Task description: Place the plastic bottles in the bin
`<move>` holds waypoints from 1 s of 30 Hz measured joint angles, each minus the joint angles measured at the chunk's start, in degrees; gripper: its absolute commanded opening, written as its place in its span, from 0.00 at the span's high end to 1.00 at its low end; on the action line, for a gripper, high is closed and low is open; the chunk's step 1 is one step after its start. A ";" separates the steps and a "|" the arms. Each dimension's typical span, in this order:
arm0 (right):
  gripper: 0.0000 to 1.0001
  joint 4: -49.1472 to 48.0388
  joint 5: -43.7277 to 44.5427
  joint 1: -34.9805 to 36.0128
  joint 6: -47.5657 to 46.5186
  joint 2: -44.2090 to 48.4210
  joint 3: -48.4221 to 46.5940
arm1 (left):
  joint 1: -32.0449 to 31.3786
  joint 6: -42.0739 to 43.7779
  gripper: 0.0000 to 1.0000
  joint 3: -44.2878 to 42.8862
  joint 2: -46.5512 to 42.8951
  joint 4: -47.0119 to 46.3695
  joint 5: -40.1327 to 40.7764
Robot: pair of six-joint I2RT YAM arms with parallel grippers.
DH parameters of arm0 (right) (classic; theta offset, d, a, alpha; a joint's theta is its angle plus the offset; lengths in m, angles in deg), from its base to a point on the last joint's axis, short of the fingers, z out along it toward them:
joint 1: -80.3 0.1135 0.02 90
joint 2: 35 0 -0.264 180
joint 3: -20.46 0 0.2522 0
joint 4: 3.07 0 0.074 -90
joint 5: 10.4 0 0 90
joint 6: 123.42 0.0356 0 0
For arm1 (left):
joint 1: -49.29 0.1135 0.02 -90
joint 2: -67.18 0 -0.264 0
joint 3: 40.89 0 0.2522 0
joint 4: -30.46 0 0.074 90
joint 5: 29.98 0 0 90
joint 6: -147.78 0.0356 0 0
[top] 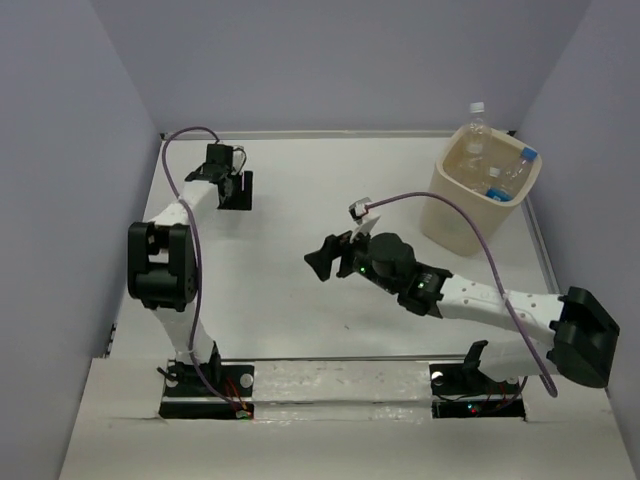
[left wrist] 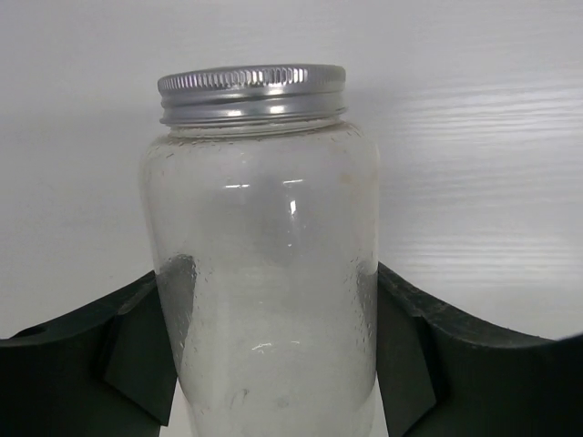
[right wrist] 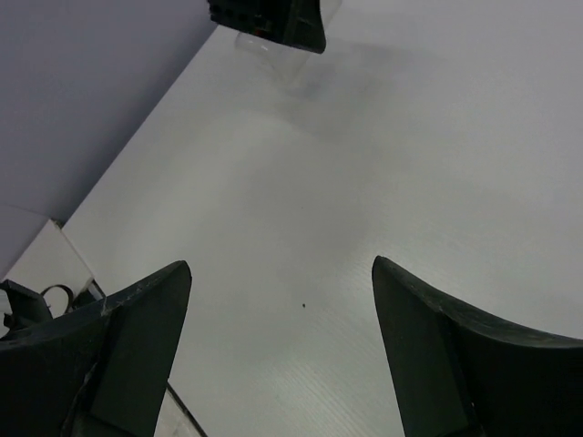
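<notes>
The stubby clear bottle, capped with a ribbed silver lid, is held on its side above the white table near its far left corner. It sits squarely between the two fingers of the left gripper: the dark pads press against its lower body on both sides, while the shoulder and lid stick out clear beyond them. The jaws are clamped onto the bottle. In the overhead view this gripper points down at the table by the left wall, and the bottle itself is mostly hidden under it.

Two more bottles are in the bin, which stands at the far right corner of the table. A blue-capped one leans against the right side, and a white-capped one pokes above the far rim.

The right gripper hangs over the middle of the table, well apart from both bin and stubby bottle. Its fingers are spread wide, with only bare tabletop between them.
</notes>
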 measured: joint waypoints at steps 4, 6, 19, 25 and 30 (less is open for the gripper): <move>0.04 4.13 -2.25 -3.89 0.02 6.29 -2.29 | -2.21 -3.08 0.44 4.11 -15.52 -0.81 -8.70; 0.00 5.42 -3.43 -4.81 0.09 8.24 -3.58 | -4.52 -4.13 0.44 6.32 -24.33 -2.23 -12.15; 0.00 8.46 -18.84 -7.41 4.76 12.61 -8.20 | -23.50 -13.46 0.44 34.07 -61.07 -7.10 -25.03; 0.00 8.87 -19.45 -7.41 5.40 10.08 -10.69 | -26.36 -14.88 0.44 36.57 -64.41 -9.35 -27.28; 0.00 9.51 -19.56 -7.41 6.34 5.77 -11.37 | -28.76 -14.40 0.43 36.52 -64.70 -12.00 -27.96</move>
